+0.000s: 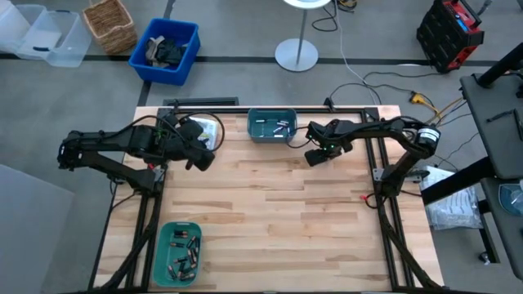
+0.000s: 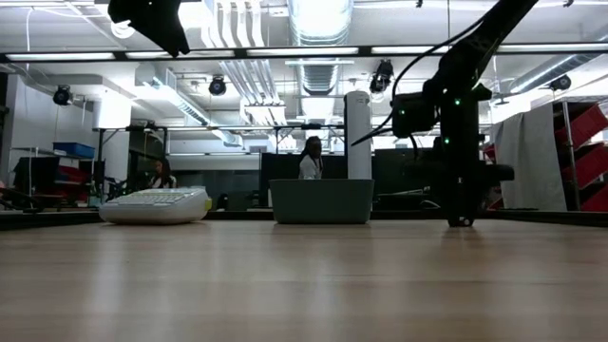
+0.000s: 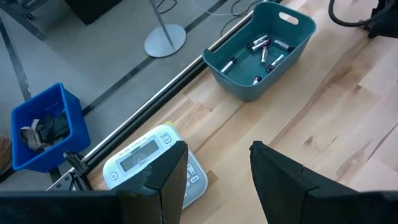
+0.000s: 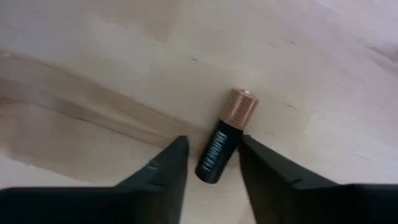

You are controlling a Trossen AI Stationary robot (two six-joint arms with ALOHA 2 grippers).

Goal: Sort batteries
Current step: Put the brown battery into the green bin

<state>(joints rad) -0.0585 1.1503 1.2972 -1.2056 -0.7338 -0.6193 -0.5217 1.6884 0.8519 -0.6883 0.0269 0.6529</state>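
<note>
A battery, dark with a copper end, lies on the wood in the right wrist view. My right gripper is down at the table, just right of the far teal bin. It is open, with one finger on each side of the battery's dark end. That bin holds several batteries. A second teal bin at the near left also holds several. My left gripper hangs open and empty above the table's far left. My right gripper has its fingers close on either side of the battery's dark half, coming from above, along the battery's length. I cannot tell whether they touch it. The battery lies flat on the table.
A white label-maker sits at the far left, under my left gripper. Bare wood fills the table's middle. Beyond the far edge stand a blue crate and a lamp base. People show in the room behind.
</note>
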